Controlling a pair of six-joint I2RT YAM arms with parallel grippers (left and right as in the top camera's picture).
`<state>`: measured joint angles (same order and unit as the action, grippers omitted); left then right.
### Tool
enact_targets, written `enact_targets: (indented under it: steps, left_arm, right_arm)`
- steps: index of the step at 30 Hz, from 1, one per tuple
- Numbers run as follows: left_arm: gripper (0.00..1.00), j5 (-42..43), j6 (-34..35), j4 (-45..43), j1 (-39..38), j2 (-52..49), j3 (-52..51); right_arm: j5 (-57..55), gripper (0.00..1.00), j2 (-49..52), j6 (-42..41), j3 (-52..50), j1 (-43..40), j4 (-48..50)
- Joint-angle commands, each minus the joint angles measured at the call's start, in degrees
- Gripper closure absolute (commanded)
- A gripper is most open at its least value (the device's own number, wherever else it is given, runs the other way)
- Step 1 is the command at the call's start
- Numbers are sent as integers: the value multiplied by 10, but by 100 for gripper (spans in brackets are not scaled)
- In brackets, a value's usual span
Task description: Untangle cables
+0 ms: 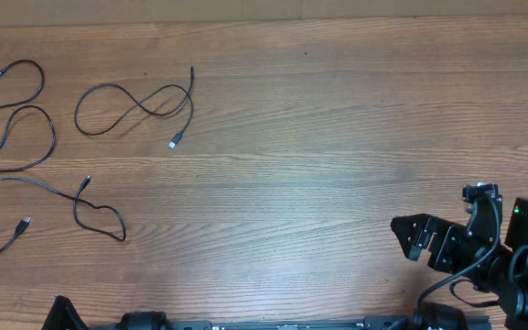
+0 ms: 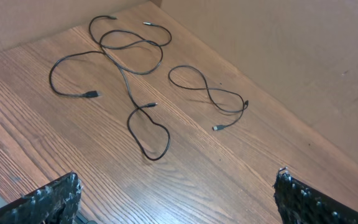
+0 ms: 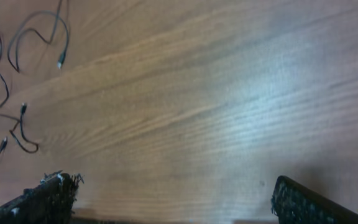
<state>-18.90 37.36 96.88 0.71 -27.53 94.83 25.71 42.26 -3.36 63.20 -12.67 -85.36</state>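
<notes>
Both claws stand wide apart and hold nothing. The left claw (image 2: 179,202) looks from the near side toward the cables (image 2: 129,87). The right claw (image 1: 416,240) is at the near right of the surface (image 1: 337,137), well apart from them.

All three cables lie flat in the left part of the surface. The figure-eight cable (image 1: 140,108) lies alone, a little to the right of the other two. The far-left cable (image 1: 51,133) and the near-left cable (image 1: 39,186) come very near each other. In the left wrist view they seem to touch or cross at one place, but I cannot tell which.

The first danger, I think, is here: a pull on one of these two can drag the other and make a new knot. The cables are also thin and flat on the wood, so the fingertips may close on nothing, scrape the surface, or pinch two strands of one loop. The right arm must reach across the whole surface. If both arms work in the same left part, they may hit each other.
</notes>
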Motion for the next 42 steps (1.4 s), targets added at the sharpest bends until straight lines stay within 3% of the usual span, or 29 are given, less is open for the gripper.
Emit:
enact_targets:
  steps: [1,9,13,20,28,42]
  left_arm:
    - [0,-6,5,-1,-4,4,-3]
    - [1,-6,5,-1,-3,4,-3]
    - [0,-6,5,-1,-4,4,-3]
    - [1,-6,5,-1,-4,4,-3]
    - [1,-6,5,-1,-3,4,-3]
    - [0,-6,5,-1,-4,4,-3]
  right_arm:
    - [12,0,-1,4,1,2,26]
    - [34,0,-1,9,1,2,99]
    - [83,0,-1,54,1,2,101]
    - [106,0,-1,33,-5,2,131]
    - [90,0,-54,-104,-136,2,297]
    - [98,0,-241,-122,-303,1,461]
